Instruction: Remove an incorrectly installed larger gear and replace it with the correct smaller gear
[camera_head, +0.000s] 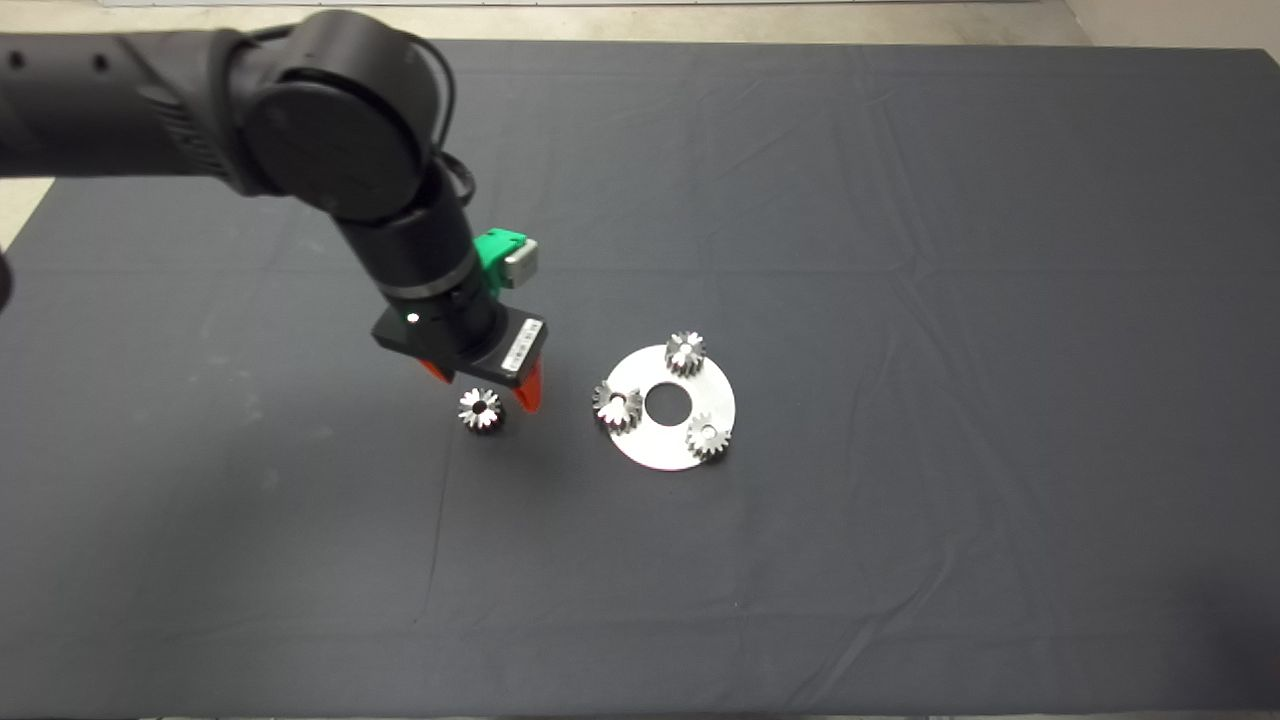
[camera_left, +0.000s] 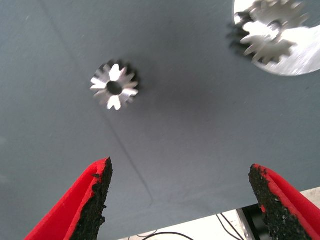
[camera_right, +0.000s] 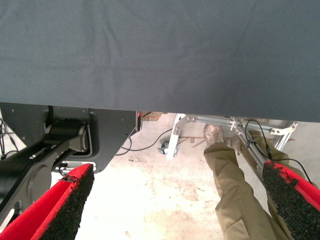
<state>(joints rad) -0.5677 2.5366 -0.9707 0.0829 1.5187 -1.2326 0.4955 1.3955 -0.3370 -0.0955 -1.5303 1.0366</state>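
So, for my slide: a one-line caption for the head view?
Left end effector open above lone gear on mat, beside disc carrying three gears.

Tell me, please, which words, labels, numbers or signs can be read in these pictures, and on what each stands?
White label on the left gripper's black body: it carries print, too small and blurred to read.
Gear on the mat, round steel plate with its three gears, dark mat: no text shows.
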